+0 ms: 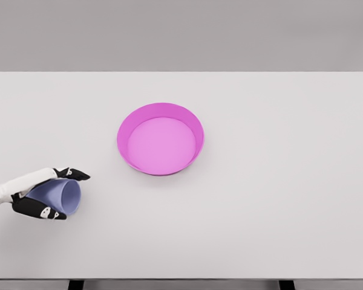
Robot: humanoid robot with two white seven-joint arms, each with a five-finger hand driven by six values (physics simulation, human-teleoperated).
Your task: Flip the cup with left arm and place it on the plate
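My left hand (45, 194), white with black fingers, is clasped around a pale lavender plastic cup (62, 196) near the left edge of the white rectangular table (278, 199). The cup is tipped on its side between my fingers, its open mouth facing right. A shallow round magenta plate (160, 139) sits near the table's middle, well apart from the cup.

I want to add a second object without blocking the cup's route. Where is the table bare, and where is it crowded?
Bare: the whole right half of the white table, right of the round magenta plate, plus the far strip behind it and the near edge. Crowded: the lower left, where the left hand grips the tipped lavender cup, and the lane from there to the plate.
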